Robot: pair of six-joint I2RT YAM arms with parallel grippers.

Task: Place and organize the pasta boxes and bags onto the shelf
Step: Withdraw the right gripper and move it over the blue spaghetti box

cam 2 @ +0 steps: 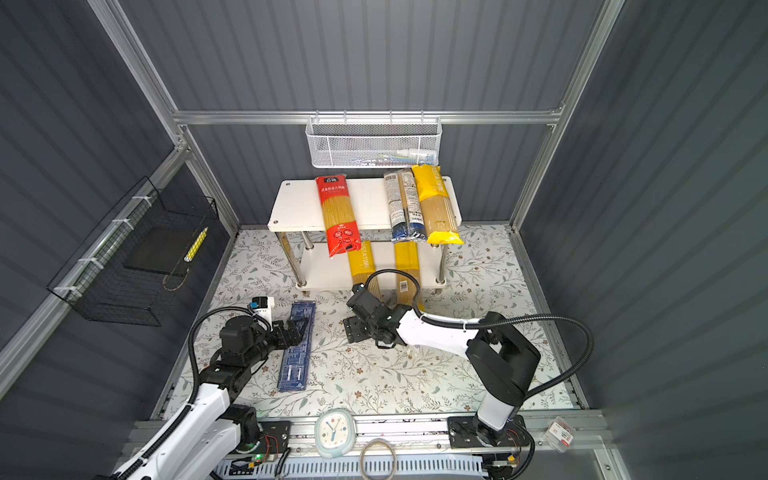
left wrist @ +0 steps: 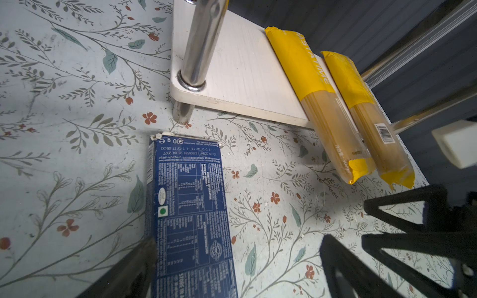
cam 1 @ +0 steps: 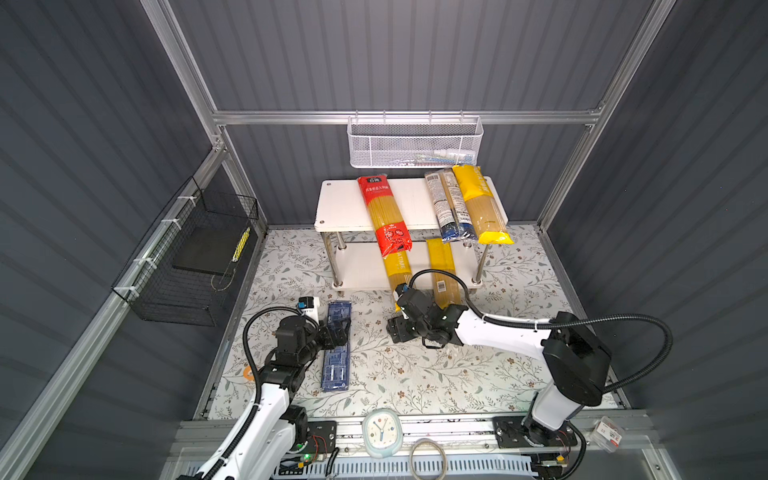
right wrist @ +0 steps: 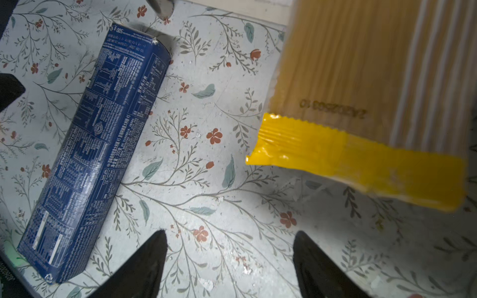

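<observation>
1. Left wrist view: the dark-blue carton (left wrist: 191, 219) lies flat on the floral worktop (left wrist: 77, 129), with one end just short of a metal leg of the shelf (left wrist: 240, 77).
2. My left gripper (left wrist: 237, 242) is spread wide over that carton. One finger (left wrist: 139, 263) is at its long edge, though I cannot tell whether it touches. The other finger is well off to the side.
3. In both top views three bags lie across the shelf's upper board and overhang its front edge: the red bag (cam 1: 384, 216), the clear bag (cam 1: 451, 208) with a dark-blue end, and the upper yellow bag (cam 1: 484, 203) right beside it.
4. On the lower board the PASTATIME bag (cam 1: 397, 266) and the barcode bag (cam 1: 444, 266) lie side by side, their near ends jutting out over the worktop.
5. My right gripper (right wrist: 229, 232) hangs above the worktop between the carton and those jutting ends, fingers apart with nothing between them.
6. A white mesh basket (cam 1: 415, 141) hangs on the rear rail above the shelf.
</observation>
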